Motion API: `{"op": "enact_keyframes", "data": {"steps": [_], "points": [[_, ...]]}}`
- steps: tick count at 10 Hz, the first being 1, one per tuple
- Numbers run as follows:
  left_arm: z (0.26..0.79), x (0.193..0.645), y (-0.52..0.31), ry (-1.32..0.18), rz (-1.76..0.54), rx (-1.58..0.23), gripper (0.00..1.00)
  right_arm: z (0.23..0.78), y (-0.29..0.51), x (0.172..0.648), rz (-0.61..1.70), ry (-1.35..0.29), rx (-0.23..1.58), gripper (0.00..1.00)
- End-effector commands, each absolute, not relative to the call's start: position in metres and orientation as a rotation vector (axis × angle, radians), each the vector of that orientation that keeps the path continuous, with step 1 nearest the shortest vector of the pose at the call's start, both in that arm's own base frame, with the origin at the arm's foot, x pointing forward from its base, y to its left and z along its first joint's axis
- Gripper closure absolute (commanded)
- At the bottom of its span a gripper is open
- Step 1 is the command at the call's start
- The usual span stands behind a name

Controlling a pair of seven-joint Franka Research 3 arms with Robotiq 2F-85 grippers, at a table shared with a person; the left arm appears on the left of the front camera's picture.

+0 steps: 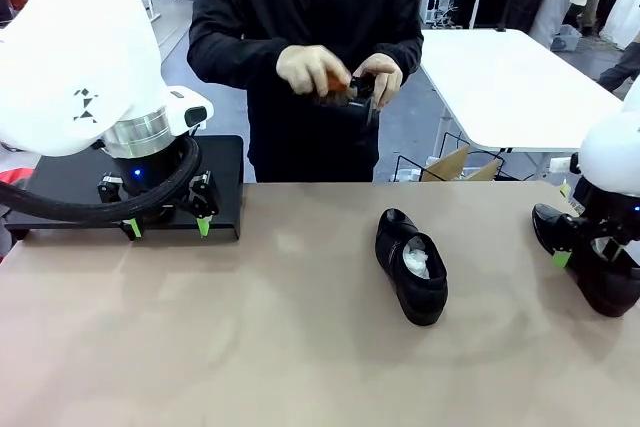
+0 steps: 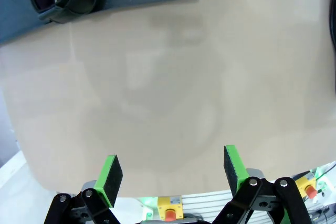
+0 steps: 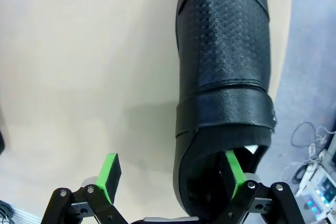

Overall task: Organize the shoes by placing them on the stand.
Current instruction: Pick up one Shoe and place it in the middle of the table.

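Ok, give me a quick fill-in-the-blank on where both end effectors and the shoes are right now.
The right end effector has one green pad ___ the opening of the right-edge shoe. The middle shoe is stuffed with ___ paper. The left end effector hangs ___, holding nothing, just in front of the stand.
Missing words: inside; white; open.

At the table's (image 1: 300,367) left end, the left arm (image 1: 90,57) is cased in a white shell marked with small black triangles, ringed in silver and looped by a black cable (image 1: 90,209). The left gripper (image 2: 173,177) and the right gripper (image 3: 172,174) are built of black linkages tipped with green pads (image 2: 111,174). Behind the table, a black long-sleeved zipped top is worn by the person (image 1: 300,47).
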State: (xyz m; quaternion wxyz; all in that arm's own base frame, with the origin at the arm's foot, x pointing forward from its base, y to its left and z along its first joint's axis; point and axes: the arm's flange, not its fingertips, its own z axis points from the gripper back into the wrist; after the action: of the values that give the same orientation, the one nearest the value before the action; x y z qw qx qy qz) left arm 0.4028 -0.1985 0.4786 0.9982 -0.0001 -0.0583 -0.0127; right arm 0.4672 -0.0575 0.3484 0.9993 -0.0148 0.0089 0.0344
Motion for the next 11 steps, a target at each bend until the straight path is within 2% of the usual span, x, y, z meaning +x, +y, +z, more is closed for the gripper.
{"op": "enact_keyframes", "data": {"steps": [1, 2, 3, 7, 8, 11], "points": [[0.480, 0.402, -0.196, -0.119, -0.024, 0.004, 0.00, 0.337, -0.052, 0.470, 0.070, -0.012, -0.027, 0.00], [0.480, 0.402, -0.196, -0.119, -0.024, 0.004, 0.00, 0.335, -0.053, 0.471, 0.069, -0.043, -0.030, 0.00], [0.480, 0.402, -0.196, -0.119, -0.024, 0.004, 0.00, 0.336, -0.053, 0.468, 0.078, -0.061, -0.042, 0.15], [0.480, 0.402, -0.196, -0.119, -0.024, 0.004, 0.00, 0.333, -0.056, 0.463, 0.072, -0.063, -0.077, 0.88], [0.480, 0.402, -0.196, -0.119, -0.024, 0.004, 0.00, 0.333, -0.055, 0.459, 0.073, -0.070, -0.080, 1.00], [0.480, 0.402, -0.196, -0.119, -0.024, 0.004, 0.00, 0.337, -0.057, 0.455, 0.067, -0.110, -0.058, 1.00]]}}
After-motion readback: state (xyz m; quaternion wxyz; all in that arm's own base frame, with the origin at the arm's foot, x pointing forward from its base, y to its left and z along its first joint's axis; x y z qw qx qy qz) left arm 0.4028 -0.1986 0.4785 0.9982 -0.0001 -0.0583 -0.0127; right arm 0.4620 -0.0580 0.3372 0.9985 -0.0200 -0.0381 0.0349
